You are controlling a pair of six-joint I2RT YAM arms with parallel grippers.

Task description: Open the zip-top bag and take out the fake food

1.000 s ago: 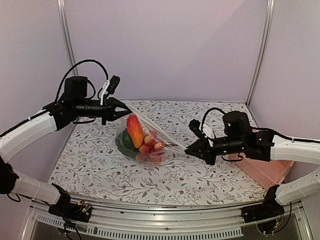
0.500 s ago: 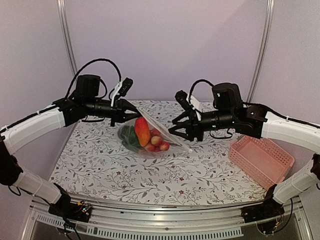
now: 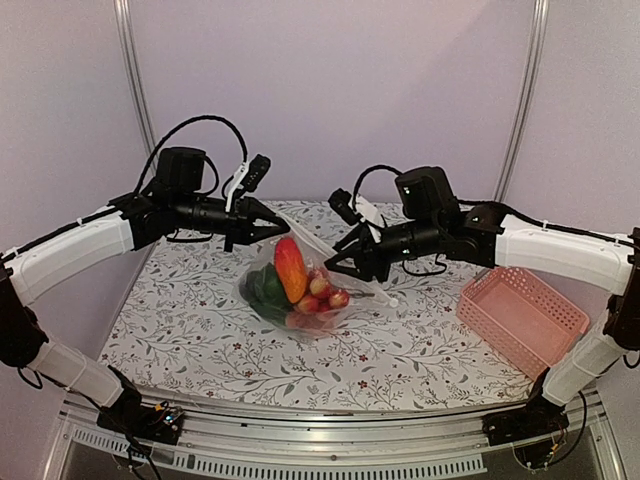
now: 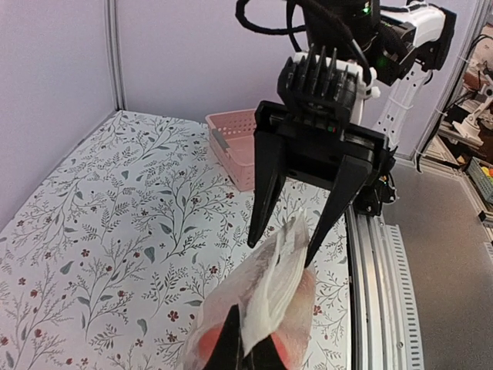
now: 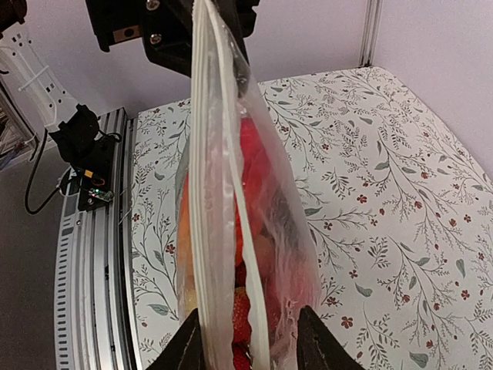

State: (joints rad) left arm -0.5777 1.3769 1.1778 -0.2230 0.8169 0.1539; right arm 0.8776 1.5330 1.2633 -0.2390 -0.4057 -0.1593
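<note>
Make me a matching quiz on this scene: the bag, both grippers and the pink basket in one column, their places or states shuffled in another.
1 zip-top bag
2 left gripper
3 right gripper
4 pink basket

A open, straddling the bag's zip edge
B on the table, right side
C clear, fake food inside
D shut on the bag's edge

Pairs: 1-C, 2-D, 3-A, 4-B

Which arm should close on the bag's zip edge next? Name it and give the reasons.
Right. The right gripper is open, its fingers straddling the zip edge of the zip-top bag, while the left gripper is shut on the bag's other end.
</note>
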